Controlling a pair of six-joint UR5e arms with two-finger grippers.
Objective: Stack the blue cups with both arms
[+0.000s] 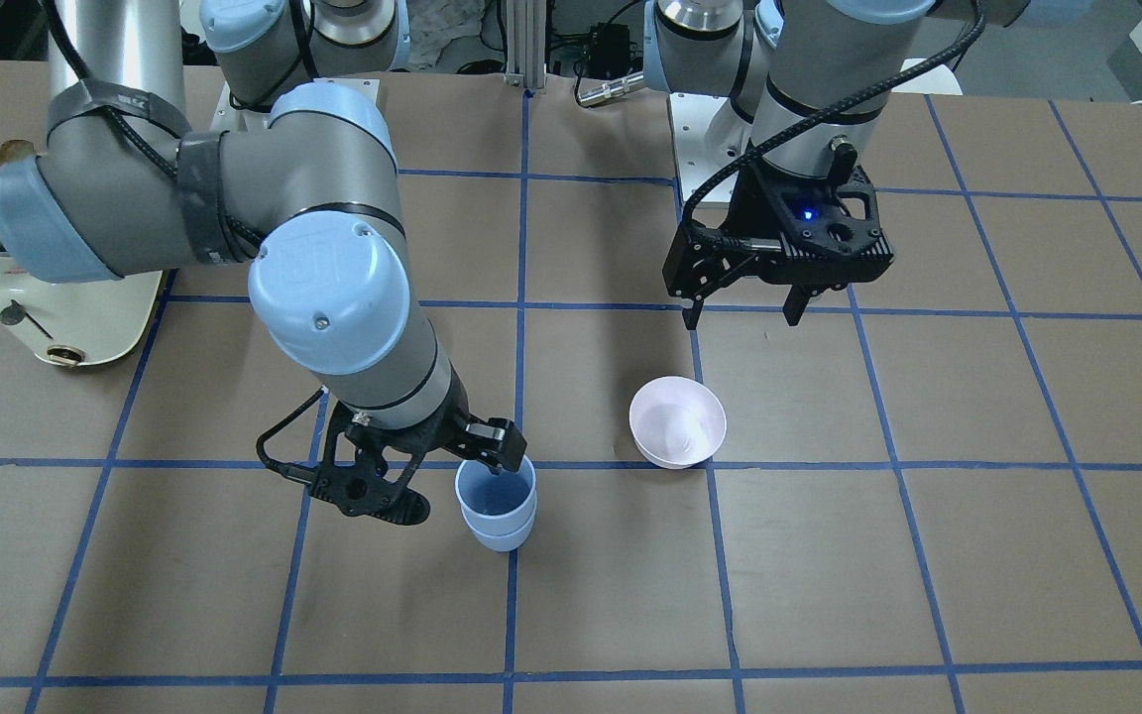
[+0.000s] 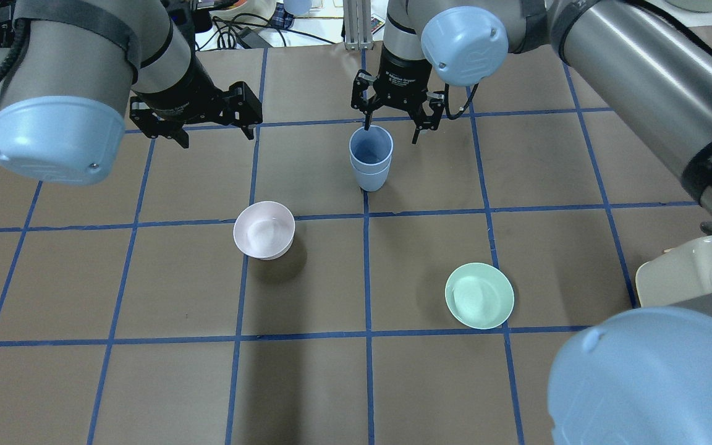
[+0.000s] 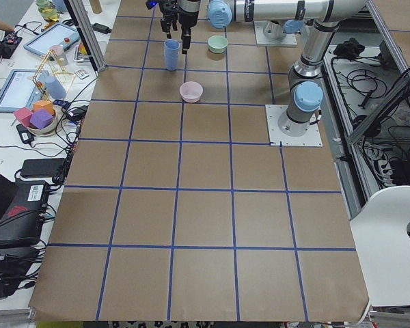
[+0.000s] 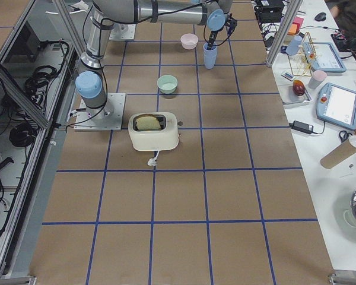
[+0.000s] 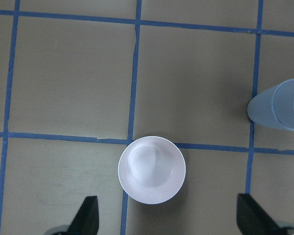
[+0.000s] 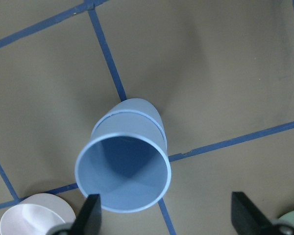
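Task status: the two blue cups are nested one inside the other and stand upright as a single stack on the counter, over a tape line. The stacking itself appears done. By my judgement, what is left is to clear the arms away. The right jaws, carried by the right arm, are spread wide over the stack and hold nothing. One side overlaps the top cup's rim in the front view, and contact cannot be confirmed. The left jaws, on the left arm, hang raised above the counter, also wide apart and empty, well apart from the stack. Clearances: the pink bowl sits near the stack on the left arm's side, not touching it. The green bowl lies well apart, nearer the robot. The toaster is farther off on the right arm's side. The side views show the stack well inside the counter's edges. Open room lies directly above the stack, so a straight lift looks the safest exit. A sideways move risks catching the rim and tipping both cups.
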